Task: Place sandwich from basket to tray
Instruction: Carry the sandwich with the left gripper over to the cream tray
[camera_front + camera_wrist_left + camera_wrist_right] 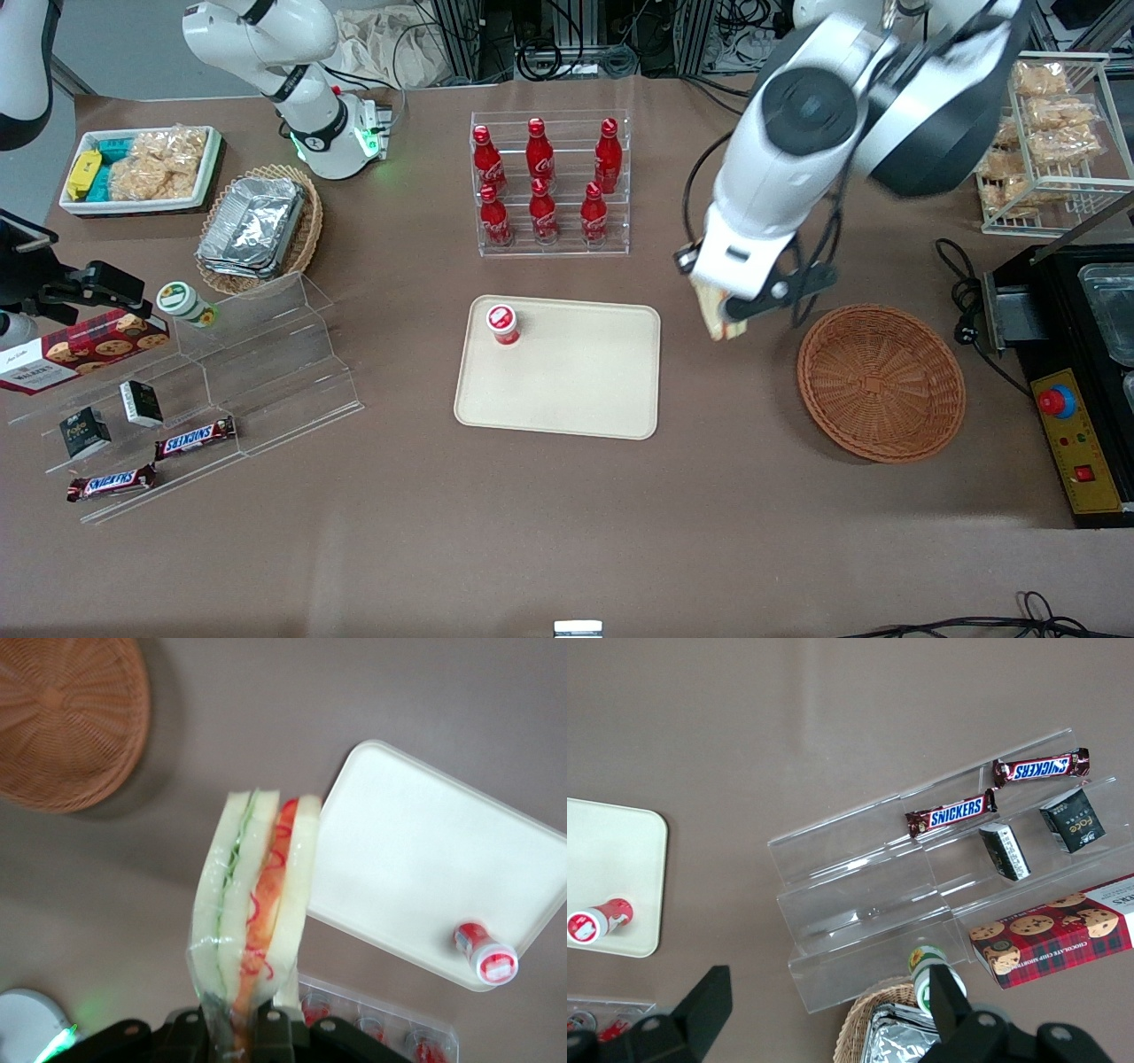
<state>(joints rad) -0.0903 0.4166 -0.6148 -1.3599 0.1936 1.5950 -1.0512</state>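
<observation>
Tool: clenched on the sandwich, held above the tabletop between basket and tray
Sandwich axis: hangs lengthwise out of the tool, wrapped in film
Tray from tool: at nine o'clock in the front view; a small red-capped bottle stands in its corner; the rest is bare
Basket: at four o'clock, empty

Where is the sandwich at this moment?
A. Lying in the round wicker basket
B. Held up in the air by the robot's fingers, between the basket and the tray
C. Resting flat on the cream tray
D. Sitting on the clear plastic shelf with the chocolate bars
B: the gripper is shut on the sandwich, which hangs above bare table between the basket, now holding nothing, and the tray, which carries only a small red-capped bottle.
</observation>
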